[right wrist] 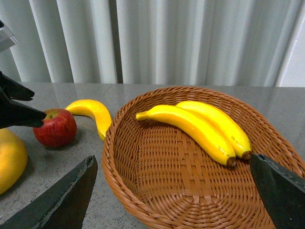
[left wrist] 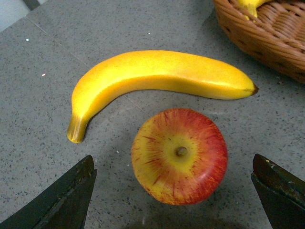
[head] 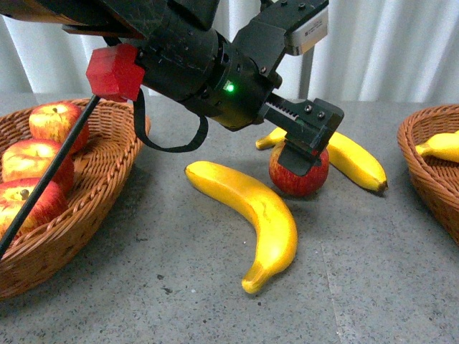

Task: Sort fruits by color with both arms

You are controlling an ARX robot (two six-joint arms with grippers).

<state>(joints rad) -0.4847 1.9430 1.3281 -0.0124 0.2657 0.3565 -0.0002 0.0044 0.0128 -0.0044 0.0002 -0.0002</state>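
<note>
Nearest, at lower centre of the front view, the near banana [head: 252,215] is lying loose on the grey table [head: 373,287]. I am passing over it, since yellow fruit belongs to the other side. At lower left, the left basket [head: 97,208] is holding three apples [head: 36,161], so red is collecting there.

Past the near banana, at centre right, the loose apple [head: 298,174] is sitting stem-up. I am holding my left claw [head: 305,152] directly over it. The jaws are spread wide and empty, one on each side, so that closing should centre the grip. I judge this to be the approach before the grasp.

Just behind the apple, near but not touching, the far banana [head: 355,163] is lying where a careless descent could nudge it.

Farthest right, I am holding my right claw [right wrist: 172,160] wide and empty at the near edge of the right basket [right wrist: 143,200], where two bananas [right wrist: 200,126] are resting.
</note>
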